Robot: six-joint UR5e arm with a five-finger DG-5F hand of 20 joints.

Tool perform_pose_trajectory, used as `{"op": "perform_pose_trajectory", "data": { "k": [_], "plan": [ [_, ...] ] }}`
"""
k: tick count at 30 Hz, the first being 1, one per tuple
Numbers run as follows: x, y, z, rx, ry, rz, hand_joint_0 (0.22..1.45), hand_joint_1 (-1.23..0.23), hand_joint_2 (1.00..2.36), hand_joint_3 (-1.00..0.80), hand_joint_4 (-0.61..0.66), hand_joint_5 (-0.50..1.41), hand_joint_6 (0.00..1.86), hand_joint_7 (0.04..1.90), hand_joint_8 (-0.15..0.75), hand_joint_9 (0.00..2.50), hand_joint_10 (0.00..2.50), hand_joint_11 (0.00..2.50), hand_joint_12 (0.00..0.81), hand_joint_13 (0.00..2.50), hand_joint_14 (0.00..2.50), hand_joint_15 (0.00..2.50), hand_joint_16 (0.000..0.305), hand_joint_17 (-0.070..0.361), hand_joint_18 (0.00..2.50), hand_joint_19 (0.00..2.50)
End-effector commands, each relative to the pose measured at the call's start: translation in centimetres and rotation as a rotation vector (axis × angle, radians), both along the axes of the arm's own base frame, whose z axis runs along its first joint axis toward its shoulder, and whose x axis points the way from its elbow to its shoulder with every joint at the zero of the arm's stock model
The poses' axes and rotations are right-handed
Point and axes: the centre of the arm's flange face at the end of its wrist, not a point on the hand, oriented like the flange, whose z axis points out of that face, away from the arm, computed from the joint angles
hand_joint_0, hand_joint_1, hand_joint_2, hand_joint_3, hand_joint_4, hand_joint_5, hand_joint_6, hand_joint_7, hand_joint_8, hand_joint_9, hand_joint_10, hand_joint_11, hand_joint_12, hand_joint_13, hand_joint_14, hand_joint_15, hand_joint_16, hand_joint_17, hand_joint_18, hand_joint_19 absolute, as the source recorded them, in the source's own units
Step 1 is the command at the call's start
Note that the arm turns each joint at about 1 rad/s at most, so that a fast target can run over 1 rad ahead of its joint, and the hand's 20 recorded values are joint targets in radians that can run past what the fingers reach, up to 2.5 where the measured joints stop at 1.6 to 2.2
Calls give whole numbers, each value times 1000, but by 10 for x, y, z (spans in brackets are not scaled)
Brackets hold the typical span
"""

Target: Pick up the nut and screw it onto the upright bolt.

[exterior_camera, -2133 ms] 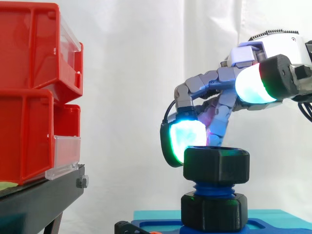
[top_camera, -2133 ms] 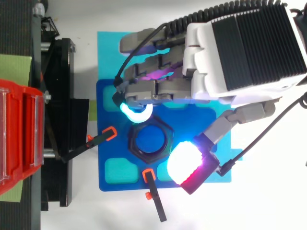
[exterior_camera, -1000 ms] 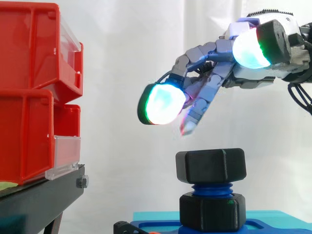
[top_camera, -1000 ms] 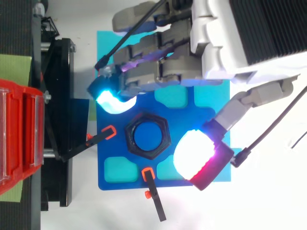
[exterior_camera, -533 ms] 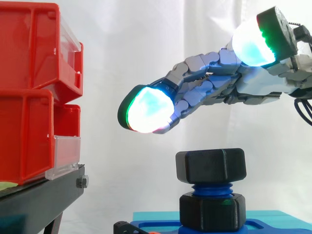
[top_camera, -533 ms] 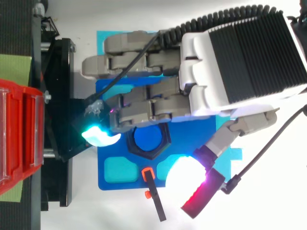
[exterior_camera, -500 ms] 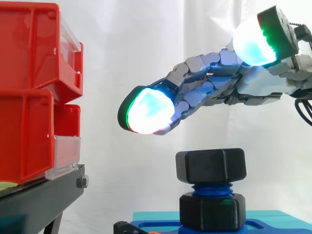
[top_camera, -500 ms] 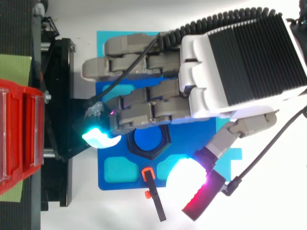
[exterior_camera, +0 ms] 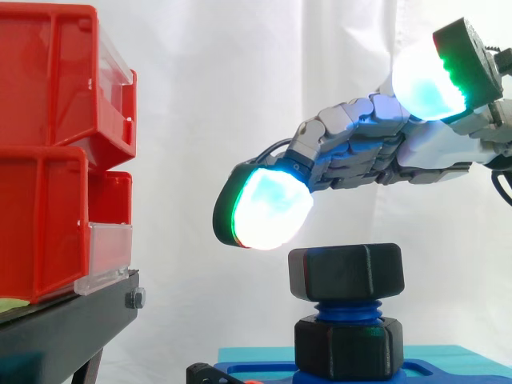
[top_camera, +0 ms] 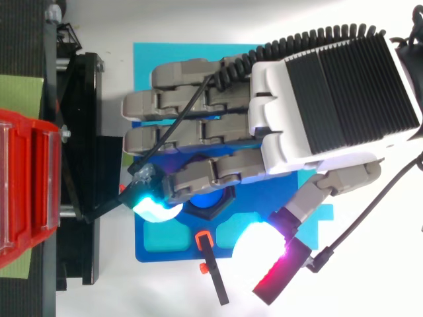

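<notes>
A black hex nut (exterior_camera: 346,272) sits on top of the upright blue bolt (exterior_camera: 346,308), above a second black hex collar (exterior_camera: 348,346) at the bolt's foot. From above, part of the nut (top_camera: 223,201) and the bolt's blue top (top_camera: 206,196) show under the fingers. My hand (exterior_camera: 360,148) hovers just above the nut with its fingers stretched out leftward and nothing held. A glowing fingertip (exterior_camera: 270,210) hangs just left of and above the nut. The thumb pad (exterior_camera: 428,80) is raised at the upper right. In the top view the hand (top_camera: 330,86) covers the bolt area.
The bolt stands on a blue fixture plate (top_camera: 158,254) over a cyan mat (top_camera: 158,59), held by black clamps with orange tips (top_camera: 203,239). Stacked red bins (exterior_camera: 48,152) on a black stand (exterior_camera: 64,328) lie to the left, close to the fingertips.
The hand let go of the nut, rose and straightened its fingers. In the last half second the fingers sank a little and drew back rightward over the nut; the nut stays put.
</notes>
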Motion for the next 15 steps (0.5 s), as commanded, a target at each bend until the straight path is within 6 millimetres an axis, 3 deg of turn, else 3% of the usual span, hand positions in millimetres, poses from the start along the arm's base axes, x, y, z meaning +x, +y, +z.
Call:
{"op": "perform_pose_trajectory", "data": {
  "k": [1, 15],
  "plan": [
    [-1, -2, 0, -1, 4, -3, 460, 83, 1000, -500, -4, -192, 501, 589, 124, 0, 0, 0, 331, 0, 0, 0, 46, 103, 0, 0],
    [-4, -9, -13, -3, 5, -12, 460, 63, 1000, -500, 90, -167, 502, 741, 157, 0, 0, 0, 335, 0, 0, 0, 45, 101, 0, 0]
  ]
}}
